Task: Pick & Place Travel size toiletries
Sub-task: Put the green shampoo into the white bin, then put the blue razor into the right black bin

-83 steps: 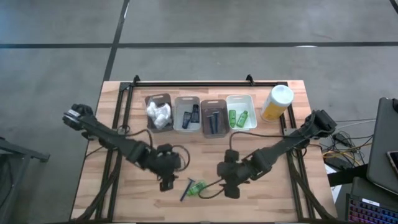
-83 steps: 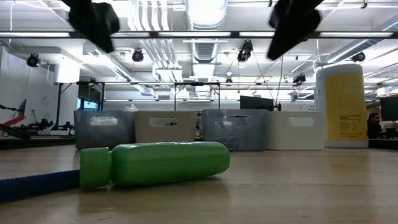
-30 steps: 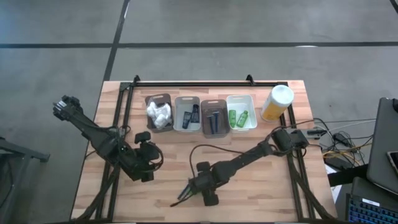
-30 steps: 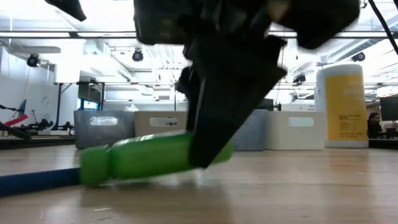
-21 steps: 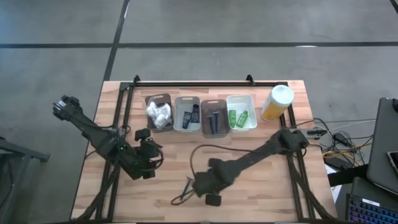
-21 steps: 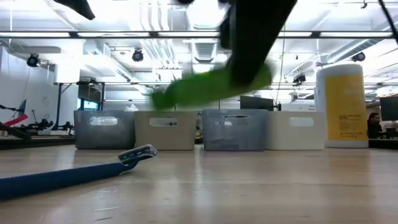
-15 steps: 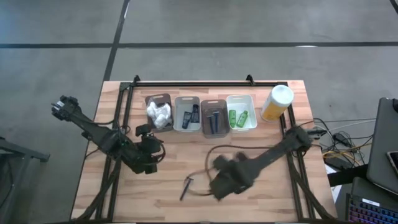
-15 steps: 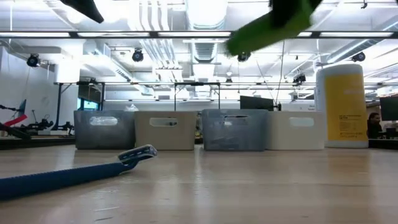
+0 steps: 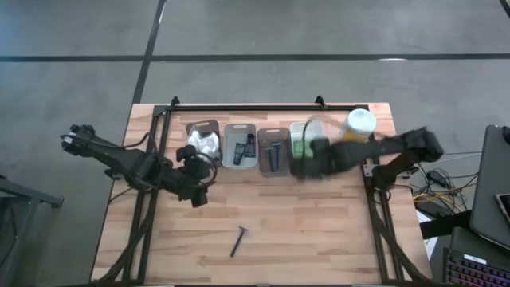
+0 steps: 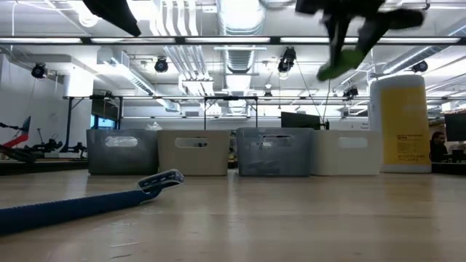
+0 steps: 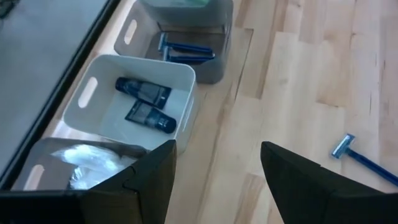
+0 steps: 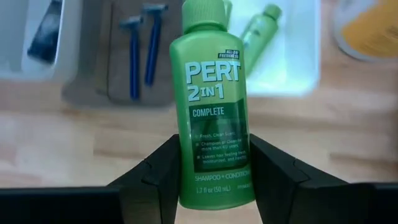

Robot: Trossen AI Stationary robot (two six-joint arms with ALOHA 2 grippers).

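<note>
Razor lies alone on the counter, nearest the front edge, well apart from both arms. Left pincer hovers over the counter just in front of the bin with white puffy bundles; fingers spread, nothing between them. Right pincer held in the air in front of the white bin, clamped on a green mini bottle, cap pointing away toward the bins. Farther back: bin row with dark tubes and razors; yellow canister at the row's right end.
</note>
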